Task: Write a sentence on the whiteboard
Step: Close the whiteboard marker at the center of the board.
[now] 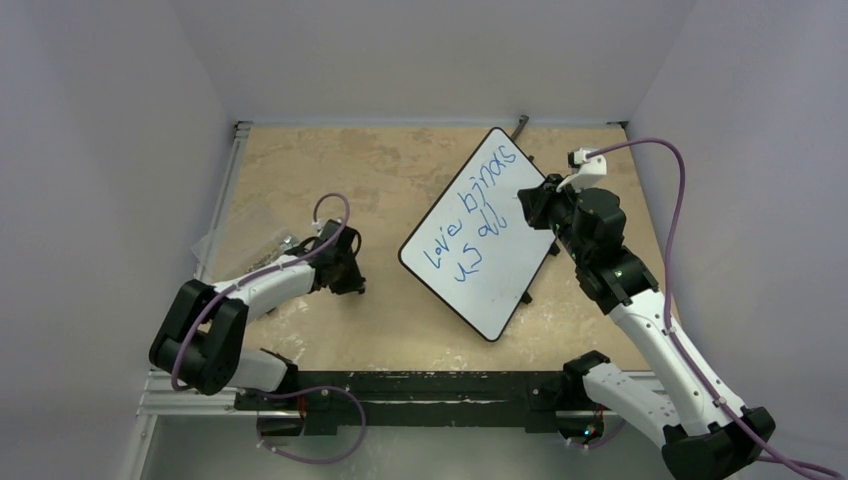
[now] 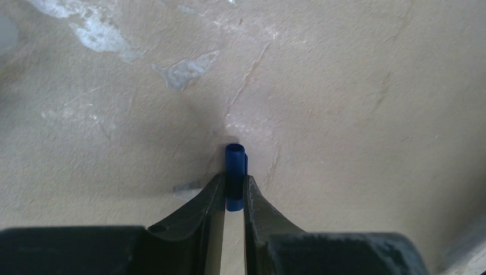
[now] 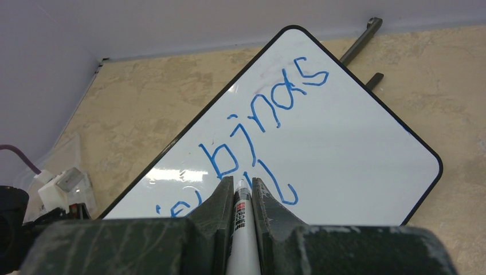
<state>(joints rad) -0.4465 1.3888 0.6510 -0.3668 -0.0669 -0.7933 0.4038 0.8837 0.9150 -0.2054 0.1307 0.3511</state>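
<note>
Right gripper (image 3: 241,182) pinching marker (image 3: 240,240), tip over whiteboard (image 3: 355,154) beside sentence (image 3: 251,136), writing looking done; left gripper (image 2: 234,179) clamping blue cap (image 2: 234,157) at table (image 2: 355,86), likely readying recapping.

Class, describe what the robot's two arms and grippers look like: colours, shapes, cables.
The left arm and right arm have white links between chunky black joints. A purple cable loops along each. The left gripper and right gripper have dark, tapering fingers.
</note>
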